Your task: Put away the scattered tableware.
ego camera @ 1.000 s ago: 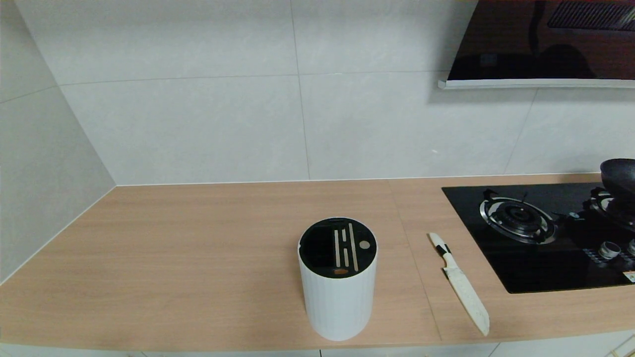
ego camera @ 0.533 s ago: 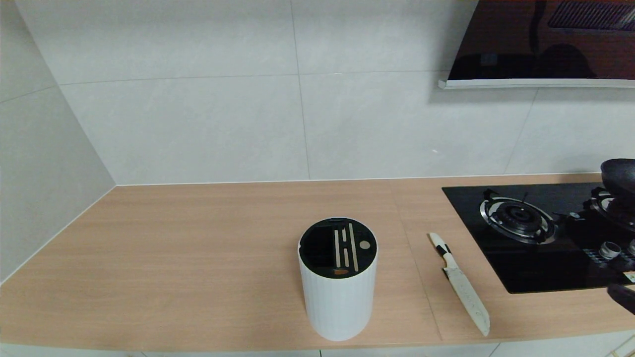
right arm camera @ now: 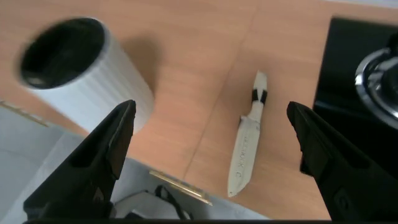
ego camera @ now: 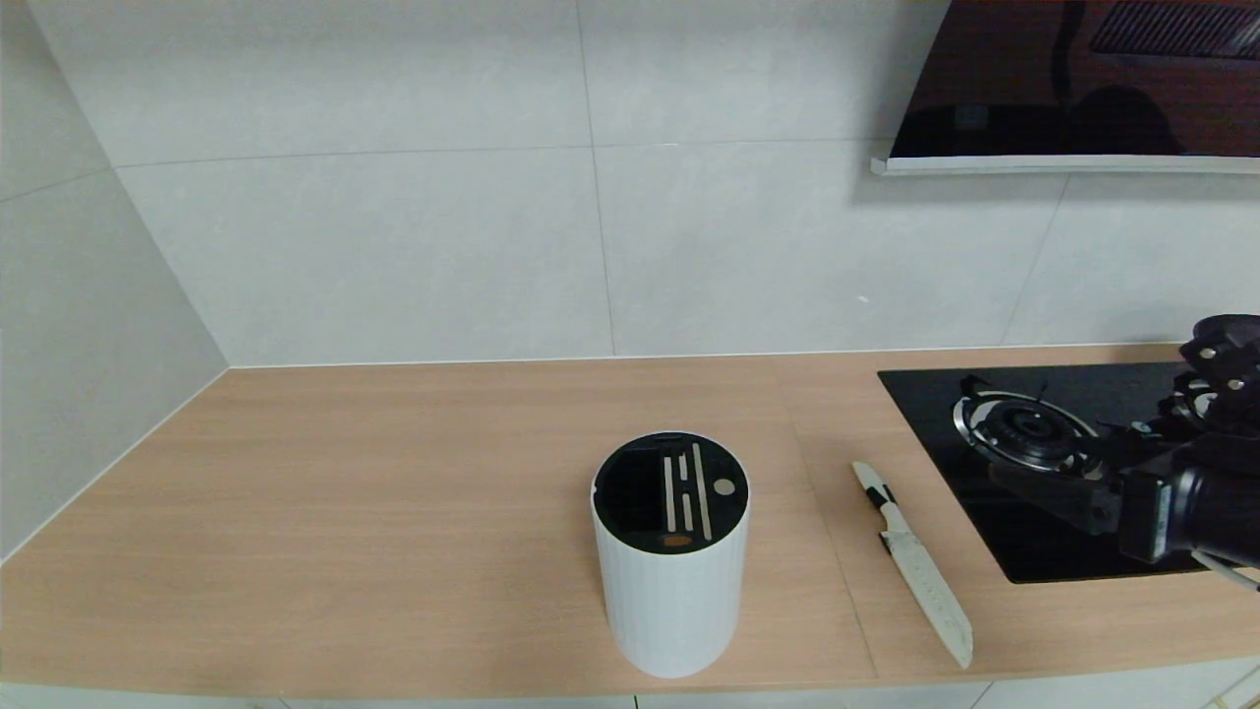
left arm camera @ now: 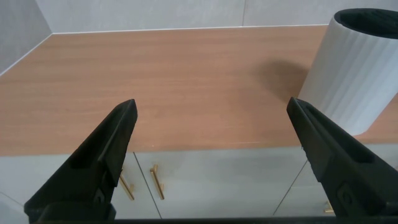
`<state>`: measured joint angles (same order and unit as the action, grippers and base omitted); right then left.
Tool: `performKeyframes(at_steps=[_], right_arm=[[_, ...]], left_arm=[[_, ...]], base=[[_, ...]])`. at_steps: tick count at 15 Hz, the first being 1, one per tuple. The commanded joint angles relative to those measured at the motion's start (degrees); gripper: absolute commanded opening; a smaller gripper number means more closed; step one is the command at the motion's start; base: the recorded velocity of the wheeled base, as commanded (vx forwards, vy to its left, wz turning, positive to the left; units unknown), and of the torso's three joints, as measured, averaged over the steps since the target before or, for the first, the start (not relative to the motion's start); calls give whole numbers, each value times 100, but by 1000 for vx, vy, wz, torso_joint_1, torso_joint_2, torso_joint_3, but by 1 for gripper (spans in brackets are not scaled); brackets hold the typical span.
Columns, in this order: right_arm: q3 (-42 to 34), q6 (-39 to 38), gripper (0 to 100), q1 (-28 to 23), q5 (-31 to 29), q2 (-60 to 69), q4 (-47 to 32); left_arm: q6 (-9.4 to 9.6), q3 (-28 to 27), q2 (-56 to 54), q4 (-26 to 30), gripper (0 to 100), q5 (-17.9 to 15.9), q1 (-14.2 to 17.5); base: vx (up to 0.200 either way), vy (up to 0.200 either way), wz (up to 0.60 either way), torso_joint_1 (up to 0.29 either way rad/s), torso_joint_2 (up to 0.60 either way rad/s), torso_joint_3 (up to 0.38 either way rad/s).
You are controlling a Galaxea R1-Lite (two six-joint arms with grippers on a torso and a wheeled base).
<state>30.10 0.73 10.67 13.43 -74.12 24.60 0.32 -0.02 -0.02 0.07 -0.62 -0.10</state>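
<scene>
Right gripper: We see its two dark fingers spread wide, with nothing between them. It hangs over the front part of the stove, to the right of the knife, and does not touch it.
Left gripper: Its fingers are spread wide too and hold nothing. It hangs low in front of the counter's edge, near the knife holder.
Knife: We see it lying flat on the counter between the knife holder and the stove. It is white with a black band on the handle. The handle points to the wall and the tip points to the front edge.
Knife holder: It is a white round tub with ribs and a black top with slots. It stands upright near the front edge.
Counter: It is light brown wood.
Stove: It is black glass with a metal burner.
Cupboard doors: They sit under the counter and have thin gold handles.
</scene>
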Motion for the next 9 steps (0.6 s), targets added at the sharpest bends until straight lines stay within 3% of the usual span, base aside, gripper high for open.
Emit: performKeyframes(at_steps=[1,3,9], right_arm=[[145,6,100,217,-210,-850,27],[128,6,100,304,-570,-1228,36],[101,-38,100,419,-737,-2133,467]], left_arm=[[3,2,2,-7,100,1,1],[-5,2,2,1,100,1,1],[-5,2,2,1,100,1,1]], base=[[0,0,0,0,0,0],[0,0,0,0,0,0],[0,0,0,0,0,0]])
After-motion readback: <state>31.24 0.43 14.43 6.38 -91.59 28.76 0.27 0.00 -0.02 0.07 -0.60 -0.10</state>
